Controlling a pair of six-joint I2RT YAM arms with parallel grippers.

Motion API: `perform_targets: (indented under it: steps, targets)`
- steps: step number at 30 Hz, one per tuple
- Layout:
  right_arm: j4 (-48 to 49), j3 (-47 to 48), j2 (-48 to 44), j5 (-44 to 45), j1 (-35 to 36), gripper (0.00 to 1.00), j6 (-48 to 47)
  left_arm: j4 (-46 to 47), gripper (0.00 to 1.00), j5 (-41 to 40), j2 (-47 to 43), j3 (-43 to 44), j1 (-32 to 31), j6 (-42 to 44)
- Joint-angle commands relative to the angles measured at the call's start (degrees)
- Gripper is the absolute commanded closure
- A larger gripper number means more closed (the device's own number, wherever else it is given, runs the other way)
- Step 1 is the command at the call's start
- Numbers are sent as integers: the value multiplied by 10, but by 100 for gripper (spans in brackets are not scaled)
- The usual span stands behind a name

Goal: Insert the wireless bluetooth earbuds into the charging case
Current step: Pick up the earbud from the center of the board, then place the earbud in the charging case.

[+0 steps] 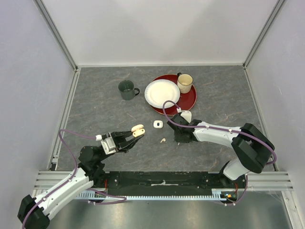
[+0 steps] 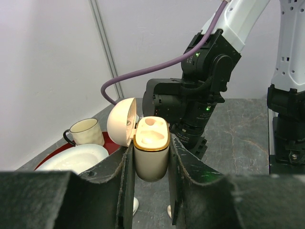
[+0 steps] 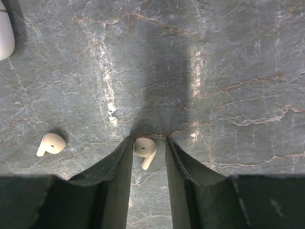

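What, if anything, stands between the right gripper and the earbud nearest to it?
Nothing visible does. The pale earbud lies on the table right between the open jaws of the right gripper. A second earbud lies apart on the table, off to one side, and blocks nothing.

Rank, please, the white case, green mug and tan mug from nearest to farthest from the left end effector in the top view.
1. White case, just right of the left end effector, which grips the peach case.
2. Green mug, farther back.
3. Tan mug, back right.
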Motion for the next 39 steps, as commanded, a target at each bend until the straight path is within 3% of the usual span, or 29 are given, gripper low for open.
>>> perform_targets:
  steps: [1,10,16,20,28,39]
  targets:
    - [-23,8,-5,2,2,62,30,21,98,-1,1,-8,-3,19]
    - [-25,12,-3,-2,6,69,29,21,98,-4,0,-9,-3,18]
    - [-11,22,-17,9,11,86,4,25,98,-6,7,-6,-3,16]
    - [20,23,-77,34,20,95,-44,35,98,-13,24,-3,-4,5]
    - [183,-32,-261,105,49,100,-124,87,98,-52,87,12,-4,-55]
    - [433,-55,-344,227,170,100,-297,133,98,-54,190,52,-3,-96]
